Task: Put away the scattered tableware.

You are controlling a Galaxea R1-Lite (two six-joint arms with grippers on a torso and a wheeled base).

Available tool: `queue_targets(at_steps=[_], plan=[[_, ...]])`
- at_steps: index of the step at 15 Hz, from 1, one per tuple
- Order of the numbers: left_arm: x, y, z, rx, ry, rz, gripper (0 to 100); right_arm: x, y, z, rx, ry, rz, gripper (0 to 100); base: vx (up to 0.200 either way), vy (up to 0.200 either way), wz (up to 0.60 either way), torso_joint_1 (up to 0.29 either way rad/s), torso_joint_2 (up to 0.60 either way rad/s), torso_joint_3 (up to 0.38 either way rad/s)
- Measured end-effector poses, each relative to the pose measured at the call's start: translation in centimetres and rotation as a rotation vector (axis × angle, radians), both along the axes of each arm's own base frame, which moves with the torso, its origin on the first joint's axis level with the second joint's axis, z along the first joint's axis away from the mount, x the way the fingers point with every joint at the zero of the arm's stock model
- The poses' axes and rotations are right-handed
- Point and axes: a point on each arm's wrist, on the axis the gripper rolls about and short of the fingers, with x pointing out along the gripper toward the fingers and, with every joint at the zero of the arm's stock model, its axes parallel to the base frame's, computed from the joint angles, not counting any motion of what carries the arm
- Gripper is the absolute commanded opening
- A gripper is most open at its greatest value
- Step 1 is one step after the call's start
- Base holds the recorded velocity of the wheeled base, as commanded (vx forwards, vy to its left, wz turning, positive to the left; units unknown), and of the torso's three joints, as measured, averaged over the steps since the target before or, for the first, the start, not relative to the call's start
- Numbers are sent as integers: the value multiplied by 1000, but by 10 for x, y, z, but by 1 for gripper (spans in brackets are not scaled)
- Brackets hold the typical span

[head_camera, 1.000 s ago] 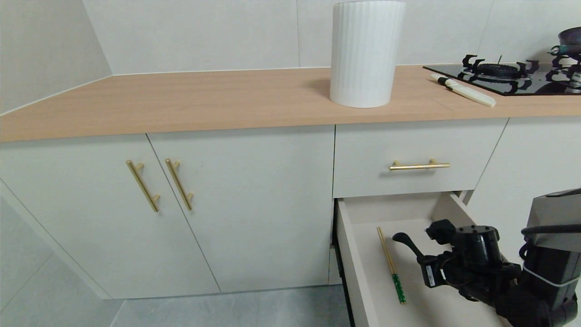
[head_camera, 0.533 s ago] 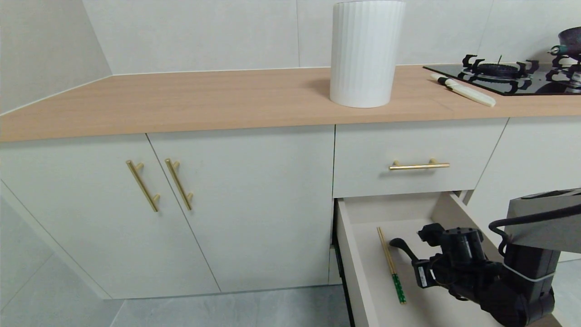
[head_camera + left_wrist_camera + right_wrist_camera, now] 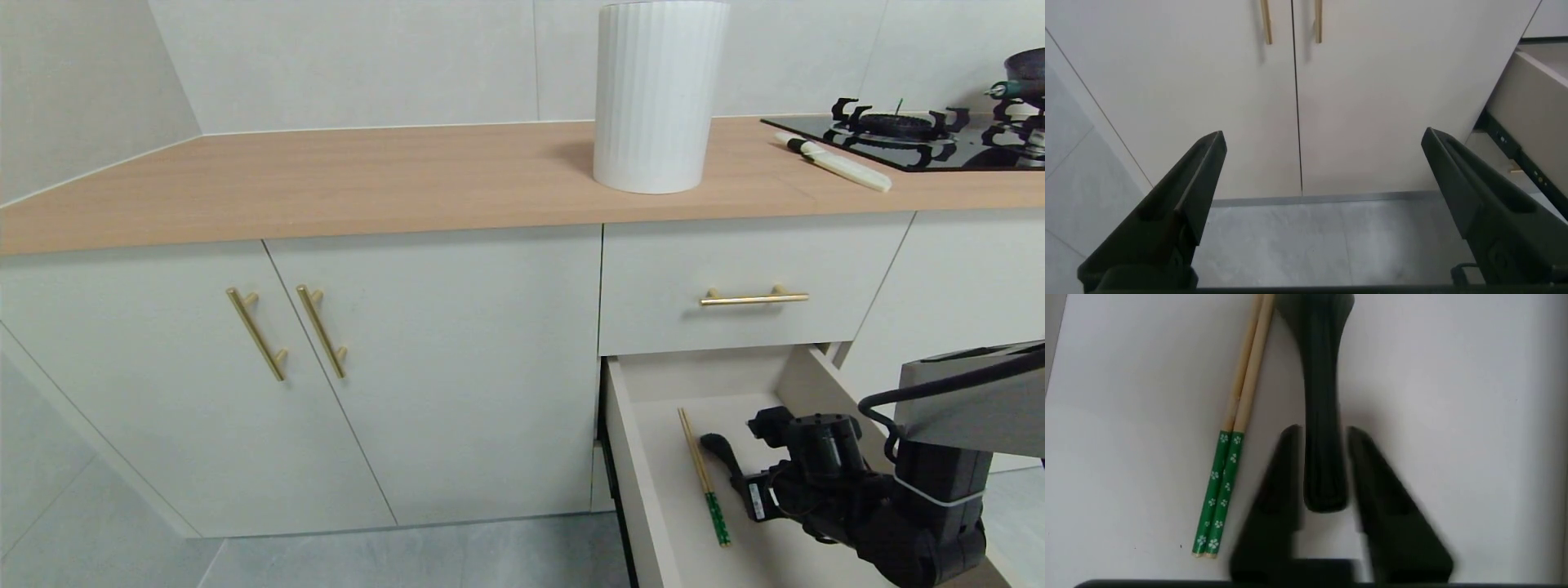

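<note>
Right gripper (image 3: 1323,439) releasing black spoon (image 3: 1319,384) inside drawer (image 3: 641,482)
Its jaws are opening around the handle's end, about half open; the spoon is sitting just beside chopsticks (image 3: 1238,416). Likely light, rigid, slick; mid-handle is looking safer.

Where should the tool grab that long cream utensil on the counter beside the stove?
Take the cream utensil at mid-length, from straight above, closing across its narrow width. It lies flat and slanted on the countertop beside the hob, so both long sides are free.
</note>
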Motion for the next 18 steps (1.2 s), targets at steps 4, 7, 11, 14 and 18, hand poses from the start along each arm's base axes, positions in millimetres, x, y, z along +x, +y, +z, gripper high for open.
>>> queue_targets(at_steps=[4, 7, 11, 14, 18], plan=[[0, 0, 0, 0, 0, 0, 100, -1, 0, 3, 3, -7, -1, 100, 0, 0, 0, 0, 0, 0], [0, 0, 0, 0, 0, 0, 100, -5, -2, 24, 15, -49, -4, 100, 0, 0, 0, 0, 0, 0], [0, 0, 0, 0, 0, 0, 100, -24, -8, 65, 20, -33, -12, 100, 0, 0, 0, 0, 0, 0], [0, 0, 0, 0, 0, 0, 100, -52, -13, 107, 42, 25, -34, 100, 0, 0, 0, 0, 0, 0], [0, 0, 0, -1, 0, 0, 100, -104, -22, 151, 91, 116, -77, 100, 0, 0, 0, 0, 0, 0]])
